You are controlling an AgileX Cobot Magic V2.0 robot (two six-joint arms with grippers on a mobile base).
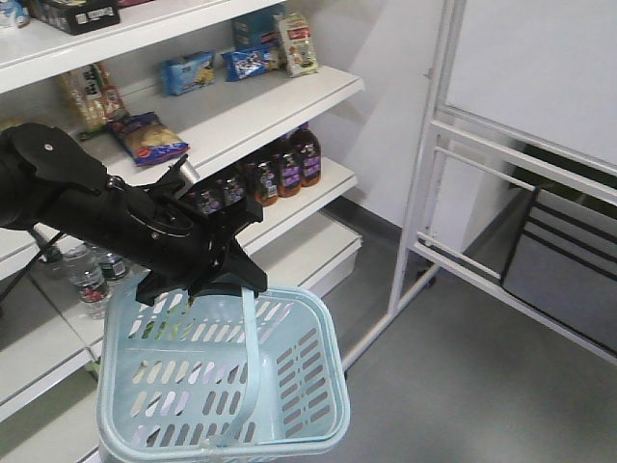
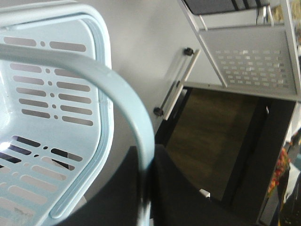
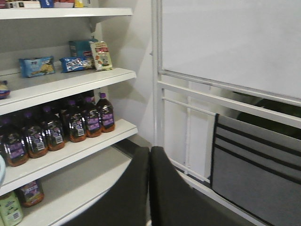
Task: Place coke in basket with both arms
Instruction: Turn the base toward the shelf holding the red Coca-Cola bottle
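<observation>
The left gripper [image 1: 205, 282] is clamped on 1 swing handle [image 2: 123, 89] of the basket [image 1: 310, 371], which hangs clear of the floor beside the shelves [image 1: 289, 101]; a loose pinch could let it swing or slip. No coke shows in any view. Purple-labelled bottles [image 3: 75, 123] stand in a packed row, and the right gripper [image 3: 149, 188], pressed together and empty, faces a white frame [image 3: 156, 94] that may hem its reach.

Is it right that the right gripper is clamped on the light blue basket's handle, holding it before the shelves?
No: the left gripper is clamped on the basket handle, as the left wrist view shows. The right gripper is shut on nothing.
</observation>
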